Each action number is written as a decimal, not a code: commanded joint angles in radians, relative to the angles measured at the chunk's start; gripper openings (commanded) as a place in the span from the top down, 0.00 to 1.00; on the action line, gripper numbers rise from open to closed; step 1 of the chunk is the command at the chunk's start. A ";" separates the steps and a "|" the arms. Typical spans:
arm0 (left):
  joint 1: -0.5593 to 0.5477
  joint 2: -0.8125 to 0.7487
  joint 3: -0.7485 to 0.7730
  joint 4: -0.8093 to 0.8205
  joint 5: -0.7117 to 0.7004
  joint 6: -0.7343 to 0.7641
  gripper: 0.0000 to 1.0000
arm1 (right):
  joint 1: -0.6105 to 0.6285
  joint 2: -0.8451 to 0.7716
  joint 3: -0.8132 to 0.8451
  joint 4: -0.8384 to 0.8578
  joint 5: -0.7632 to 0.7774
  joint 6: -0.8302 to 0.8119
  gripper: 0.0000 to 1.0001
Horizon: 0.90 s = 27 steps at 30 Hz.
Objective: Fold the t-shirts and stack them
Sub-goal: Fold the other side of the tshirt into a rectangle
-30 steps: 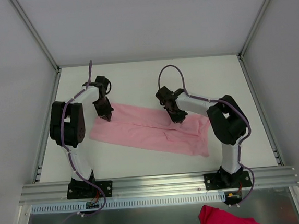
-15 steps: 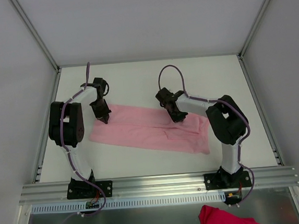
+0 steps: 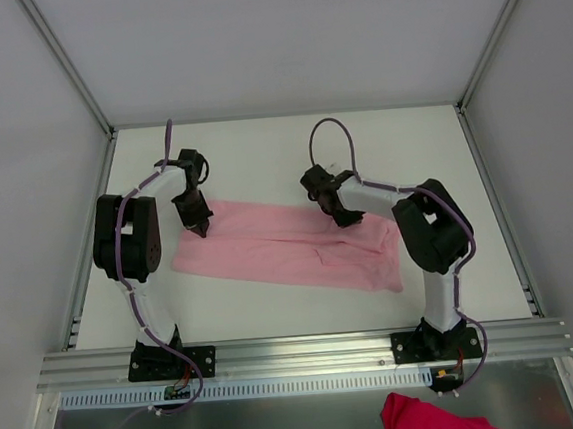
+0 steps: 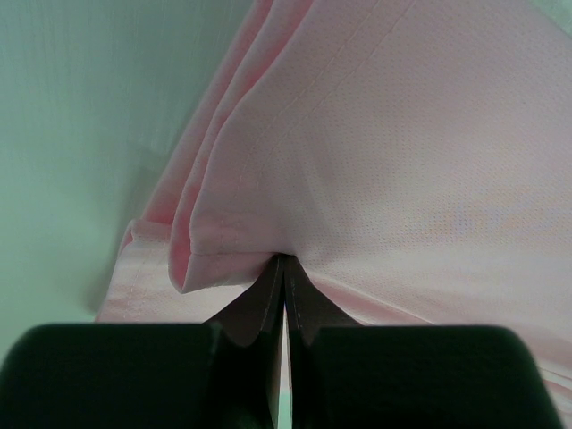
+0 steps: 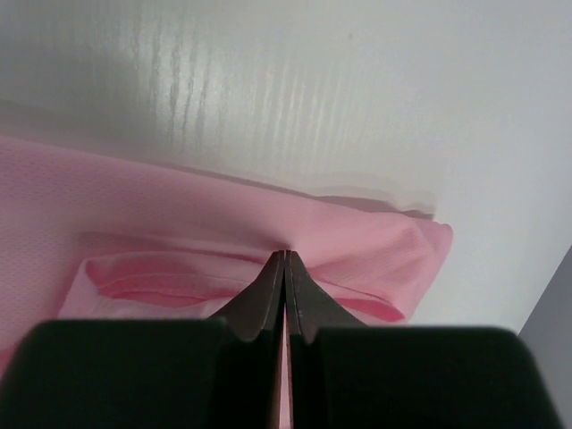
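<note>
One pale-pink t-shirt [image 3: 290,252] lies on the white table [image 3: 261,156] as a long folded strip running from left to lower right. My left gripper [image 3: 200,228] is at the middle of the strip's left end. In the left wrist view its jaws [image 4: 284,261] are shut, and the t-shirt [image 4: 402,161] puckers at their tips. My right gripper [image 3: 347,219] is on the far edge, right of the middle. The right wrist view shows it [image 5: 285,255] shut on a fold of the t-shirt [image 5: 179,214], close to a rounded corner of the cloth.
A darker magenta cloth [image 3: 435,420] lies below the aluminium rail [image 3: 299,352] at the near edge, off the table. White walls and frame posts [image 3: 68,68] close in the table on three sides. Bare table lies behind and in front of the strip.
Both grippers stay shut on the cloth. The left one has shifted slightly left, and the right one a little farther back and right, drawing the far edge with it.
</note>
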 commanded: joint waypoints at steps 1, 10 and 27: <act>0.013 -0.021 -0.016 -0.018 -0.021 0.008 1.00 | -0.006 -0.100 0.019 0.012 0.080 -0.010 0.99; 0.011 -0.031 -0.009 0.003 0.005 0.005 1.00 | -0.016 -0.143 0.112 -0.064 0.143 -0.011 0.99; 0.011 -0.014 0.034 -0.017 -0.004 0.010 1.00 | -0.019 -0.099 0.020 -0.195 0.040 0.108 0.99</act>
